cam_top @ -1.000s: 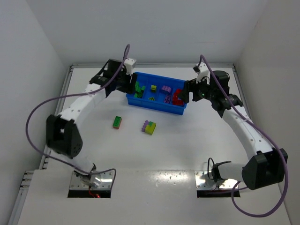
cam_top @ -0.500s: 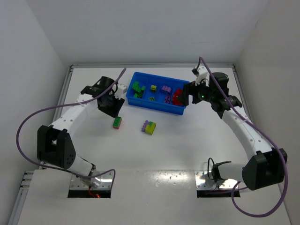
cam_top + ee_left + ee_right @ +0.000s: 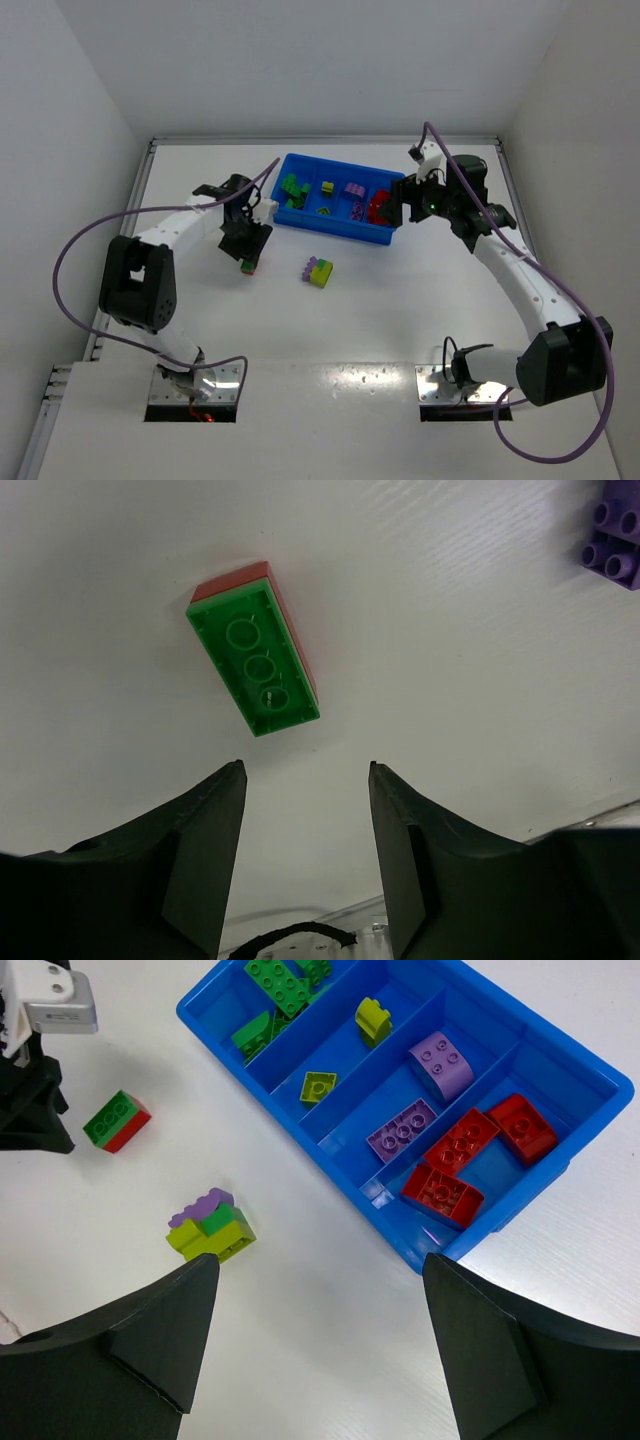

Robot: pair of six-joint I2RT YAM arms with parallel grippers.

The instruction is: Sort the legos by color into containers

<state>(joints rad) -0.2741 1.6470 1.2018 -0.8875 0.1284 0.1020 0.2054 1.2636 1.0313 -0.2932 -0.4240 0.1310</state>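
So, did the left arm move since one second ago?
Yes. The left arm drew its jaws back from the left end of the blue tray toward the near edge; they stand open above the green-and-red brick.

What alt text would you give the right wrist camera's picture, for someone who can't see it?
A blue tray with four compartments holds sorted toy bricks: green, yellow-green, purple and red. On the white table beside it lie a green-and-red brick and a purple, green and yellow-green cluster, with the open right tool framing the bottom edge.
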